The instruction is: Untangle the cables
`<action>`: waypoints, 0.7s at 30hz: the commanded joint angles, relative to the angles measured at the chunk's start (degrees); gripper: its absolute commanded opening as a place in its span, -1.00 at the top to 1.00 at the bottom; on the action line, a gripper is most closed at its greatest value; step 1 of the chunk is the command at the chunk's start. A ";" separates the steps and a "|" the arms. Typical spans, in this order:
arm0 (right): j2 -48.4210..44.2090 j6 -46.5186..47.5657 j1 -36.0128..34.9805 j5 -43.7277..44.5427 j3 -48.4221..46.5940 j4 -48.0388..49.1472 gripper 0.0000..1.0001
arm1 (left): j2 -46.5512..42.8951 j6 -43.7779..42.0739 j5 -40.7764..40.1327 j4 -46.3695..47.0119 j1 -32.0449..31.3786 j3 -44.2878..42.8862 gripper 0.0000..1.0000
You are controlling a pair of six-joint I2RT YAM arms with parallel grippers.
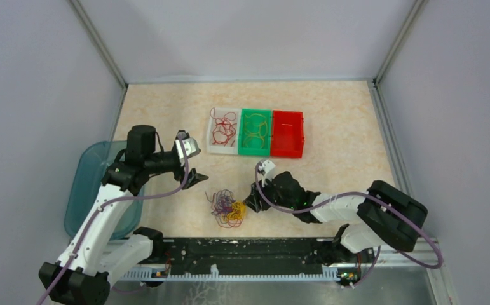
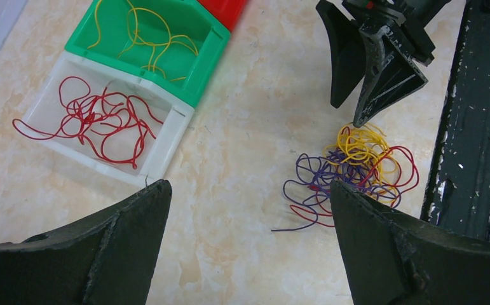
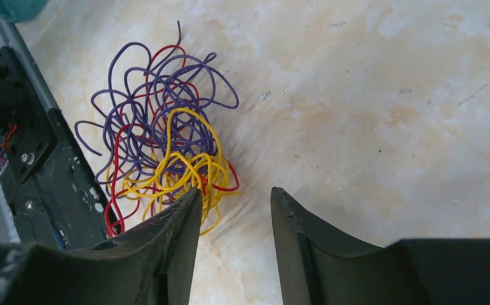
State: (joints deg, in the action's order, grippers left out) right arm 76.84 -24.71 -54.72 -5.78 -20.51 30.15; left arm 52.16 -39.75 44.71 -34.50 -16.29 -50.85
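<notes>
cable tangle [image 1: 228,206] - red/yellow/purple, on the surface [image 1: 344,159] by the front rail [image 1: 248,254] | right gripper [image 3: 236,194] - jaws partly open, empty, right beside the yellow loops [image 3: 185,171] | left gripper [image 2: 248,184] jaws wide, empty | risk: pinching several strands at once would probably drag the whole clump and tighten it

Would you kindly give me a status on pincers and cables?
Left pincer open, standing off. Right pincer open beside the cables. Red, yellow, purple knotted together. Nothing blocking.

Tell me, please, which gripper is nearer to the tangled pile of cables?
Right. The right gripper is at the very edge of the tangled pile; the left gripper hangs clearly apart, on its other side.
</notes>
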 commanded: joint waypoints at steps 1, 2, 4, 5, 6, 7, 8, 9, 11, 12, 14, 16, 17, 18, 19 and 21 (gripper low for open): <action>2.78 -2.04 1.00 -6.05 0.69 9.59 0.14 | -0.92 -1.55 1.75 0.06 0.12 -1.53 -1.00; 3.39 -2.58 1.16 -6.92 1.10 11.13 0.17 | -0.92 -1.68 1.70 0.05 0.12 -1.46 -1.00; 4.17 -3.60 1.47 -8.63 1.95 13.84 0.22 | -0.85 -1.86 1.62 0.07 0.12 -1.38 -1.00; 4.63 -4.00 1.59 -9.12 2.23 14.63 0.25 | -0.90 -1.84 1.55 0.09 0.12 -1.29 -1.00; 5.06 -4.16 1.70 -9.34 2.23 14.99 0.29 | -0.92 -1.94 1.54 0.05 0.14 -1.27 -1.00; 5.48 -4.23 1.72 -9.48 2.24 15.32 0.32 | -0.91 -1.98 1.59 0.08 0.13 -1.23 -1.00; 5.86 -4.35 1.72 -9.46 2.23 15.69 0.37 | -0.87 -2.01 1.60 0.12 0.12 -1.19 -1.00; 6.27 -4.55 1.68 -9.47 2.23 16.18 0.41 | -0.83 -2.04 1.59 0.06 0.12 -1.18 -1.00; 7.13 -4.93 1.65 -9.44 2.24 17.14 0.48 | -0.75 -2.03 1.59 0.05 0.17 -1.31 -1.00; 7.53 -5.11 1.69 -9.33 2.15 17.62 0.53 | -0.79 -2.01 1.56 0.05 0.13 -1.43 -1.00; 7.73 -5.41 1.80 -9.18 2.06 18.50 0.62 | -0.78 -2.00 1.54 0.11 0.12 -1.55 -1.00; 6.89 -5.52 1.80 -8.98 1.90 18.63 0.78 | -0.84 -2.00 1.64 0.02 0.12 -1.66 -1.00; 6.14 -5.45 1.81 -8.77 1.79 18.24 0.86 | -0.92 -2.05 1.69 -0.03 0.14 -1.70 -1.00; 4.88 -5.31 1.76 -8.38 1.54 17.42 0.93 | -1.01 -2.05 1.72 -0.10 0.14 -1.71 -1.00; 3.41 -4.81 1.80 -8.04 1.24 16.31 1.00 | -1.09 -2.01 1.77 -0.08 0.12 -1.80 -1.00; -0.76 -3.13 1.81 -7.18 0.00 12.61 1.00 | -1.13 -2.00 2.15 -0.21 0.12 -1.79 -1.00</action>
State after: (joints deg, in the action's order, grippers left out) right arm 82.94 -29.63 -53.32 -13.72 -18.26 43.24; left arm 52.01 -40.66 44.73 -34.50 -16.29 -50.85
